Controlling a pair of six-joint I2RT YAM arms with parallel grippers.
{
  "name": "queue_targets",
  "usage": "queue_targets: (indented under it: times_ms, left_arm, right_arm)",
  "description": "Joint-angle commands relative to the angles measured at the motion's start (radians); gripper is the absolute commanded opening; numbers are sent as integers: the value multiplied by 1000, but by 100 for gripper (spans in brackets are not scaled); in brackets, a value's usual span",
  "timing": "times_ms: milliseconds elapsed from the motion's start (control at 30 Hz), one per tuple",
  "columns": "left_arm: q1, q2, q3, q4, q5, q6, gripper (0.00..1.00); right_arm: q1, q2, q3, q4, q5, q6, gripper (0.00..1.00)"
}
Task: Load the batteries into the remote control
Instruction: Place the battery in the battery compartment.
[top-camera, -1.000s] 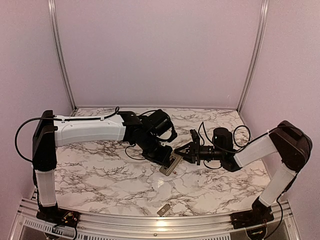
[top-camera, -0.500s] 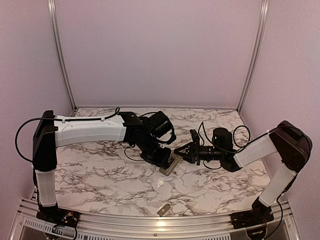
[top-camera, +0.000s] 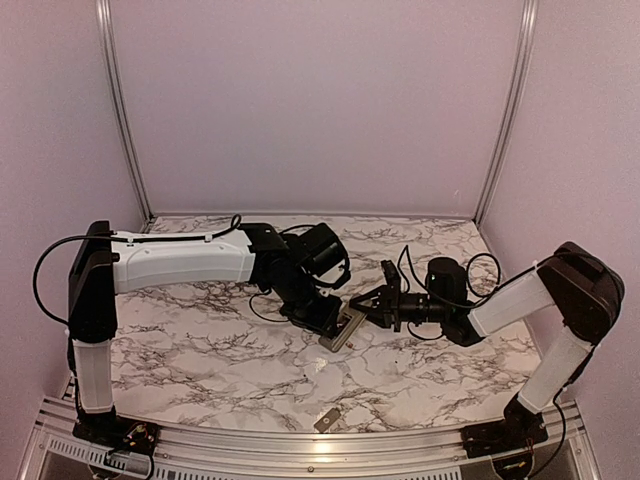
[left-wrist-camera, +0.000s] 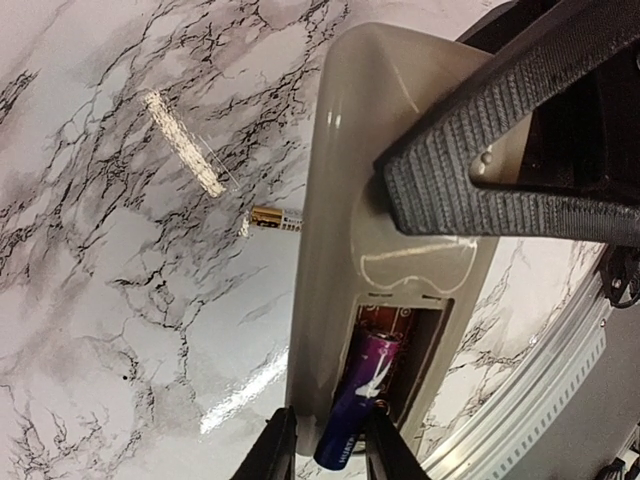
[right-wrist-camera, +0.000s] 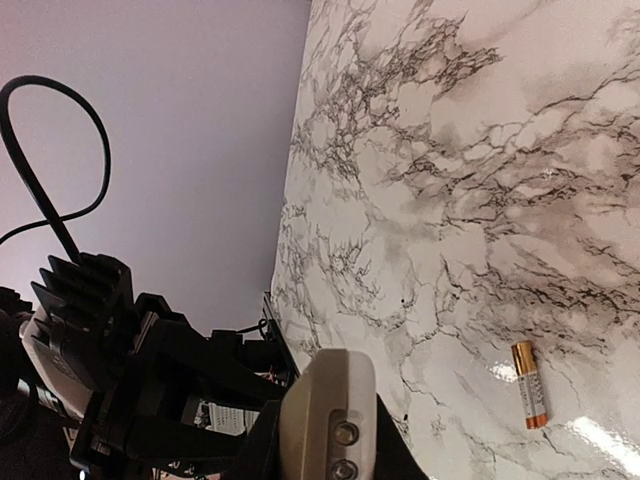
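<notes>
While nothing visibly shifts, purple cylindrical battery stays half-seated in slim grey-beige remote; left tool releases it, right tool's grip unclear.

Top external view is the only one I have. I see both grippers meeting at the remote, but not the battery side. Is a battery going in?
Observer: Yes. In the left wrist view a purple battery sits tilted, its upper end inside the open recess in the back of the remote, its lower end between the left gripper's opening fingers.
Operator: Then what holds the remote?
Observer: The right gripper. One pad presses on the remote's back above the recess and does not cover it.
Operator: And the second battery?
Observer: A gold battery lies loose on the table, apart from the remote.
</notes>
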Motion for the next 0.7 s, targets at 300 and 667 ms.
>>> queue_targets:
  times_ms: [300,667]
  left_arm:
    - [18,59,32,-23,-45,-15,30]
    - [38,57,29,-12,-49,-41,36]
  right_arm:
    - [16,-16,15,146,-87,60,0]
    - [16,-20,18,134,-89,50,0]
